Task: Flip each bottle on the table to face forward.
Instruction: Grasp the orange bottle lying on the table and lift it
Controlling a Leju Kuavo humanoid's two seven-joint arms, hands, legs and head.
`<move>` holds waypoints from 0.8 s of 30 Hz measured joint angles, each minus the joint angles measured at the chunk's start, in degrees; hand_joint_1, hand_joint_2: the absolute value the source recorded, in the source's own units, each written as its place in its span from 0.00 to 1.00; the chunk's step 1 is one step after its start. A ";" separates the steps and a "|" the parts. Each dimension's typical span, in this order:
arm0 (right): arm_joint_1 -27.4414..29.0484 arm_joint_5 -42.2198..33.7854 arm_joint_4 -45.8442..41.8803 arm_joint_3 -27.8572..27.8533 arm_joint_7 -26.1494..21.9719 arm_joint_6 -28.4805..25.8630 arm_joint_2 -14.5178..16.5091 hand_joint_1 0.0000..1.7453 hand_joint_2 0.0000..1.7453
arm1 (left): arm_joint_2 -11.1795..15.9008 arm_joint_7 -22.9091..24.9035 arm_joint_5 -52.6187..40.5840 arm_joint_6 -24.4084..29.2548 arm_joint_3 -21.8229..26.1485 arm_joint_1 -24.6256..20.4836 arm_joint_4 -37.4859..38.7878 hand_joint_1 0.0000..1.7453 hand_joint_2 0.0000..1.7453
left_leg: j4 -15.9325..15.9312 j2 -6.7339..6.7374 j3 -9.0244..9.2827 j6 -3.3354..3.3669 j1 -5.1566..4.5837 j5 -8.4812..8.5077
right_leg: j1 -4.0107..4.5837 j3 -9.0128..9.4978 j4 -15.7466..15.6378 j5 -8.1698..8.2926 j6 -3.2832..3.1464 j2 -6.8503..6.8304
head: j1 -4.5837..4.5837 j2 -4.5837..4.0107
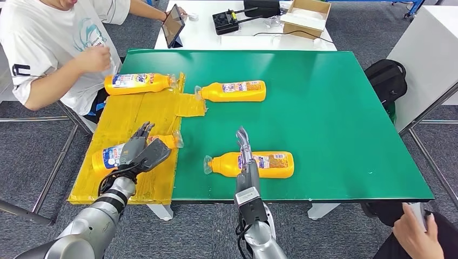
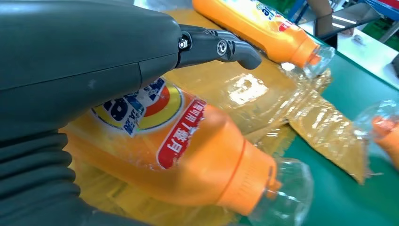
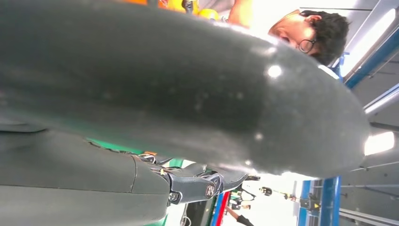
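Observation:
Four orange bottles with clear caps lie on their sides. One bottle (image 1: 137,83) and a nearer one (image 1: 108,157) lie on the yellow mat (image 1: 129,116). A third (image 1: 235,90) and a fourth (image 1: 264,164) lie on the green table (image 1: 335,118). My left hand (image 1: 141,152) is over the nearer mat bottle (image 2: 188,150) with its fingers spread, not closed round it. My right hand (image 1: 246,148) reaches over the fourth bottle with its fingers stretched out straight, holding nothing. In the left wrist view my left hand (image 2: 94,61) covers part of the bottle's label, and the far mat bottle (image 2: 263,28) lies beyond.
A person in a white shirt (image 1: 48,48) sits at the table's far left corner, one hand near the far mat bottle. Another person's hand (image 1: 416,232) is at the near right. A white table (image 1: 205,32) behind holds a tablet and a box. A black bag (image 1: 386,78) sits right of the table.

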 joint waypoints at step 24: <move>-3.54 17.24 7.70 -2.47 3.58 -2.96 -0.44 0.00 1.00 | -5.40 -9.14 43.98 23.80 -4.64 11.56 -28.90 0.00 1.00 | 0.01 0.21 -0.15 -0.02 0.00 -0.03 | 0.00 -0.25 0.01 0.01 0.01 0.10 | 0.00 0.00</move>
